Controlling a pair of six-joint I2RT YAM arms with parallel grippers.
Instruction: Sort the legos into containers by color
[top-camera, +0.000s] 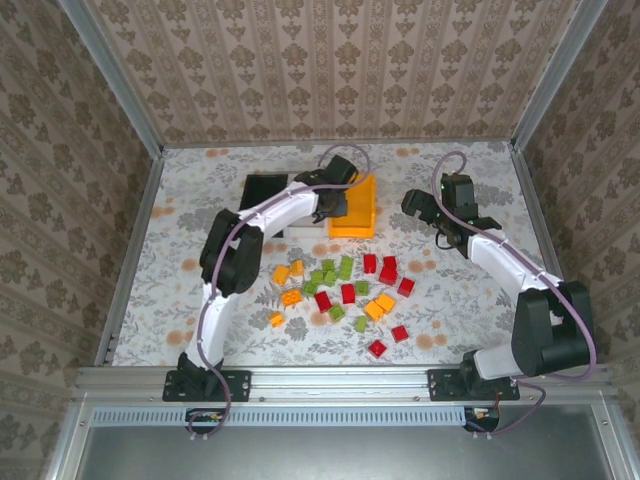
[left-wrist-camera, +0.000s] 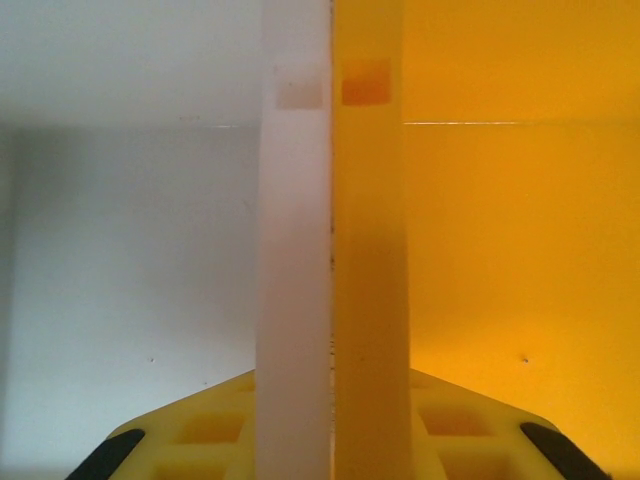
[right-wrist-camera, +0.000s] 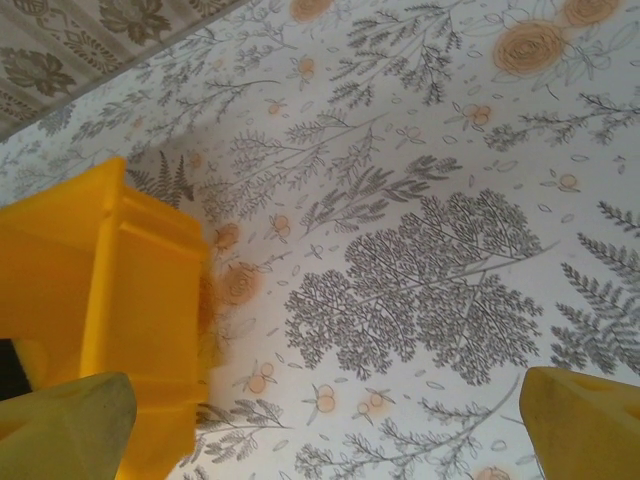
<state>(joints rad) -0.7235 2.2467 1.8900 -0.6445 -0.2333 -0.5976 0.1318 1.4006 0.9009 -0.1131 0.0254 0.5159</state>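
Red, light green and orange legos (top-camera: 343, 291) lie scattered loose on the table's middle. Behind them stand the containers in a row: black (top-camera: 262, 188), white (left-wrist-camera: 130, 250) and orange (top-camera: 357, 222). My left gripper (top-camera: 335, 205) reaches down where the white and orange bins meet. In the left wrist view the white wall (left-wrist-camera: 295, 260) and the orange wall (left-wrist-camera: 368, 260) stand pressed together between its yellow fingers (left-wrist-camera: 200, 432), so the left gripper (left-wrist-camera: 330, 440) is shut on both walls. My right gripper (top-camera: 425, 208) hangs open over bare table to the right of the orange bin (right-wrist-camera: 100, 280), holding nothing.
A flowered cloth (right-wrist-camera: 430, 250) covers the table, and papered walls close it in at the back and both sides. The left arm (top-camera: 270, 215) lies across the white bin in the top view. Some room lies between the orange bin and the right gripper.
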